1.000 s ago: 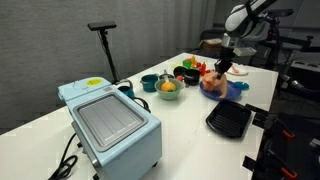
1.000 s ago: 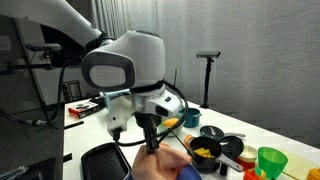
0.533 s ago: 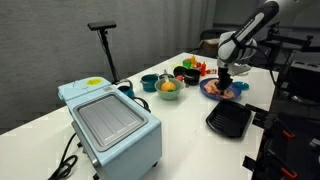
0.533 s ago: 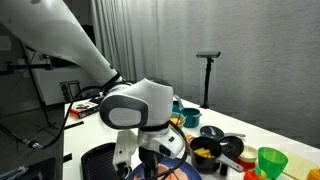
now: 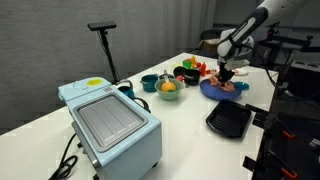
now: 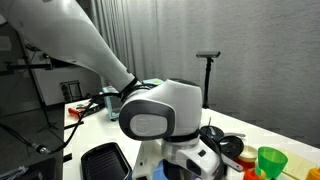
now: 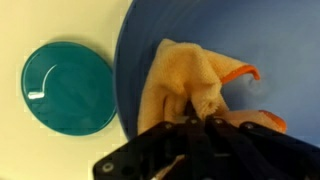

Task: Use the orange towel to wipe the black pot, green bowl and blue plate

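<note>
Peach, bunched orange towel [image 7: 185, 80] is pinched in the closed hand [image 7: 200, 123], resting on the wide blue plate [image 7: 270, 40] right under it. Black pot [image 5: 187, 74] stands off to the hand's side, green bowl [image 5: 168, 90] farther off.

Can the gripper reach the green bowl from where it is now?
Probably yes. The gripper, shut on the orange towel, is at the blue plate; the green bowl stands nearby, past the black pot.
</note>
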